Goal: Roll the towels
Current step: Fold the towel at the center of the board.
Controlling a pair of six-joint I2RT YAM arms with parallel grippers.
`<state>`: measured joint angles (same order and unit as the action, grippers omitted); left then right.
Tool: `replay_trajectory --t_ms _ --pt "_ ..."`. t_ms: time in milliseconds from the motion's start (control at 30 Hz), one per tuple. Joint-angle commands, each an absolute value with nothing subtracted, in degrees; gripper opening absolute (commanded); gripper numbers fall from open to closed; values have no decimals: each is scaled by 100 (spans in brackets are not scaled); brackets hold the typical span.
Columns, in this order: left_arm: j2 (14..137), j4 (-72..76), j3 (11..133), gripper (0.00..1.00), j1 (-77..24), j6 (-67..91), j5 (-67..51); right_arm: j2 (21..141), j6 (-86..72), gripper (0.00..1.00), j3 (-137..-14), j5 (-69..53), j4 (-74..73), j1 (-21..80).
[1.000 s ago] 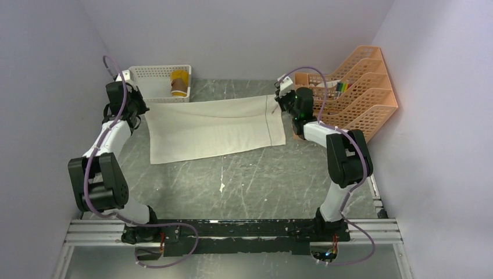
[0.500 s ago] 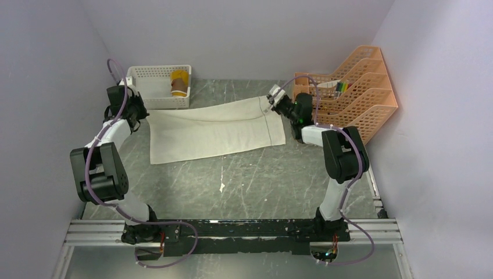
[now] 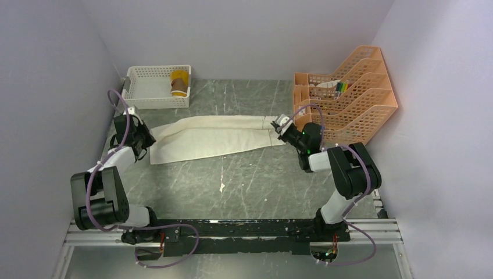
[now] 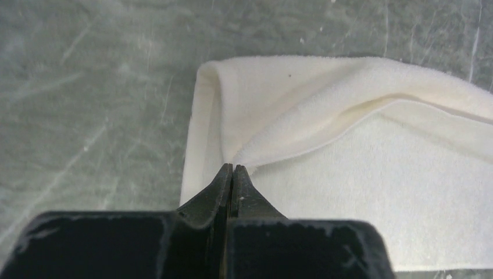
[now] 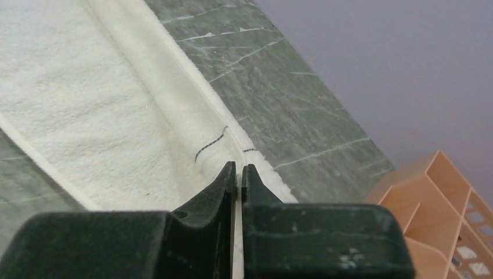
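My left gripper (image 4: 232, 171) was pressed together on a tuck of the cream towel (image 3: 215, 136) at its 9 o'clock end, and my right gripper (image 5: 238, 172) was likewise pinching the hem at the 3 o'clock end, beside a dark stitched line. The towel lay stretched across the middle of the table, its far long edge doubled toward 6 o'clock in a lengthwise fold. To do this fold well, I judged that both hands should travel toward 6 o'clock at one pace, low and lightly taut, so the carried edge lands square on the near edge – any lag would skew the strip and spoil the roll. Whether each pinch held one layer or two I could not tell, and the underlayer was hidden beneath the flap. The mustard towel (image 3: 179, 83) sat in the white basket (image 3: 154, 106) at 11 o'clock, partly behind the basket's wall – how tidily it was rolled I could not make out.
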<state>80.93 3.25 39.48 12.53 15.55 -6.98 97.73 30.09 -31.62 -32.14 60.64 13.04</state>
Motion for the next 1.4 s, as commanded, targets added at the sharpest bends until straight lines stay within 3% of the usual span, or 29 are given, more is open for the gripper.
replay_trajectory --t_ms 0,267,433,900,1367 --pt "7603 560 3495 7 1301 1956 -722 9424 2420 0 -2603 -2734 6988 1259" --pt "7416 196 3142 7 1384 2669 -140 8953 2470 0 -2317 -1962 6051 1262" --pt "7627 -93 3145 7 1449 2917 96 8904 2306 0 -2004 -1472 6249 1249" --pt "7565 -552 3138 7 1525 3200 602 8547 2715 0 -1717 -1067 6283 1254" --pt "6857 -769 3023 7 1522 3186 667 8257 3441 0 -1767 -879 5171 1393"
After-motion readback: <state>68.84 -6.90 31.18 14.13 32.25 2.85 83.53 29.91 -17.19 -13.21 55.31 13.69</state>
